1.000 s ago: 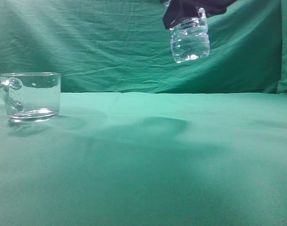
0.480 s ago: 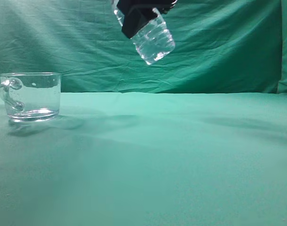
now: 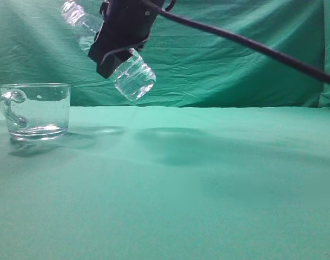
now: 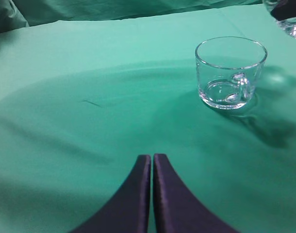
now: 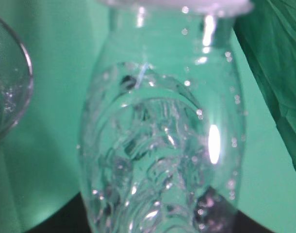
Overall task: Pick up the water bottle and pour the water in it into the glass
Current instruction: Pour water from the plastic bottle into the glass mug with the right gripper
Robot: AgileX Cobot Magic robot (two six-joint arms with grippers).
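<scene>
My right gripper (image 3: 119, 40) is shut on the water bottle (image 3: 133, 78), a clear ribbed plastic bottle held in the air and tilted, its neck (image 3: 73, 11) up and to the left, its base down and to the right. In the right wrist view the bottle (image 5: 162, 136) fills the frame, with glints of water inside. The glass (image 3: 36, 111), a short clear mug with a loop handle, stands upright on the green cloth at the left, below and left of the bottle's neck. It also shows in the left wrist view (image 4: 230, 73). My left gripper (image 4: 152, 160) is shut and empty, low over the cloth.
A green cloth (image 3: 208, 184) covers the table and hangs as a backdrop (image 3: 235, 70) behind it. The right arm's dark cable (image 3: 251, 46) slants across the upper right. The glass's rim (image 5: 12, 77) shows at the left edge of the right wrist view.
The right gripper has carried the bottle leftwards towards the glass and a little lower. The bottle has tilted further, neck to the left. The glass has not moved.
</scene>
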